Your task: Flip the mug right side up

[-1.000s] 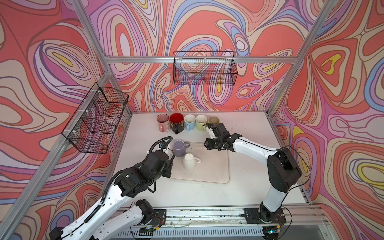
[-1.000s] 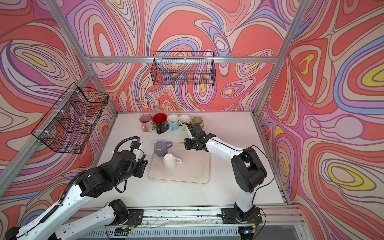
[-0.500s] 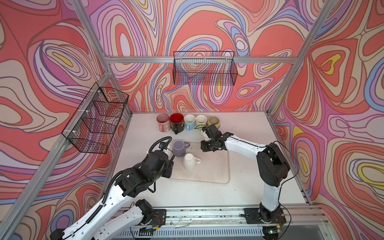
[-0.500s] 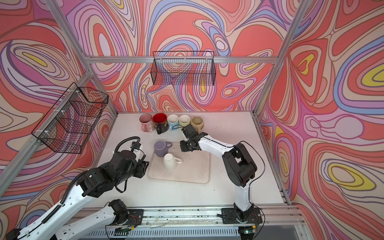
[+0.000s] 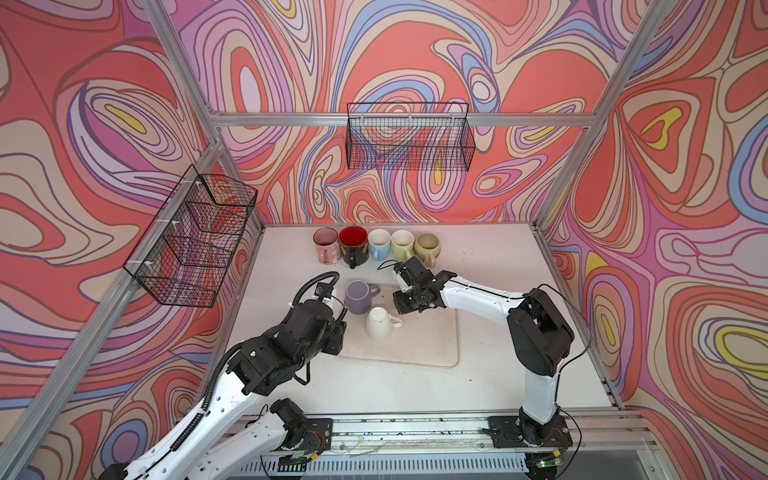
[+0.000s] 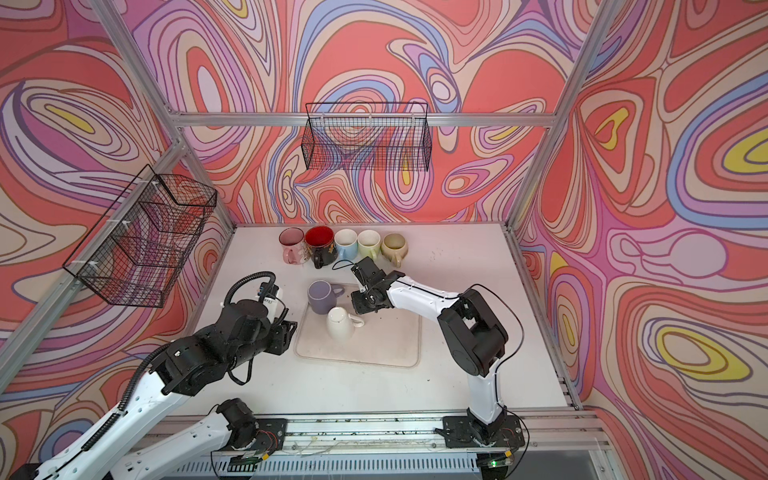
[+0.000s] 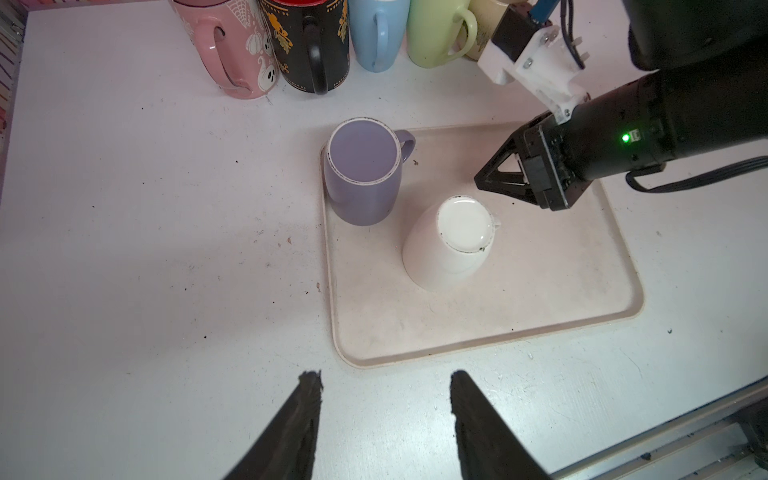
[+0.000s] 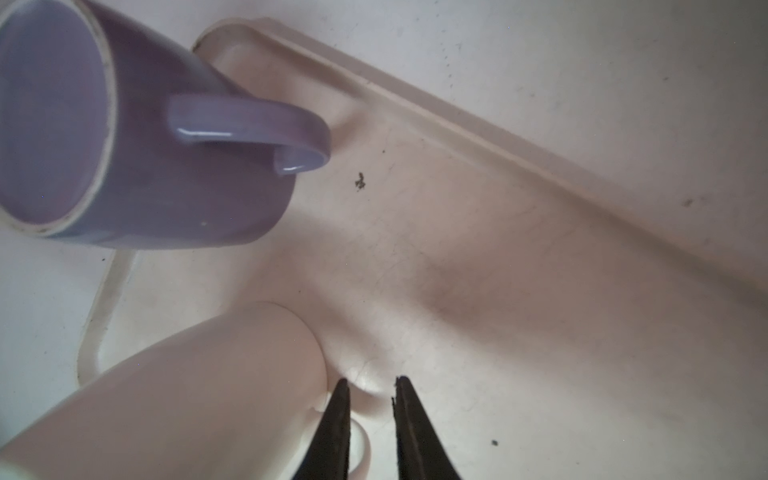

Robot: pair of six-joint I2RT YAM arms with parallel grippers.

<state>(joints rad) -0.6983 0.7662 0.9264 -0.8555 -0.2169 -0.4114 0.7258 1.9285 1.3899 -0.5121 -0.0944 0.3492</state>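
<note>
White ceramic mug (image 5: 379,326) sits upside down on beige plastic tray (image 5: 432,345); I see right end effector (image 8: 368,384) nearly closed at its handle (image 7: 496,225), grip unclear; left end effector (image 7: 384,376) half open, empty, over white bench (image 7: 166,249).

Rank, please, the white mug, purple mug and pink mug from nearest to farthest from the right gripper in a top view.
1. white mug, on the tray, beside the right gripper.
2. purple mug, tray's far left corner.
3. pink mug, left end of the back row.
</note>
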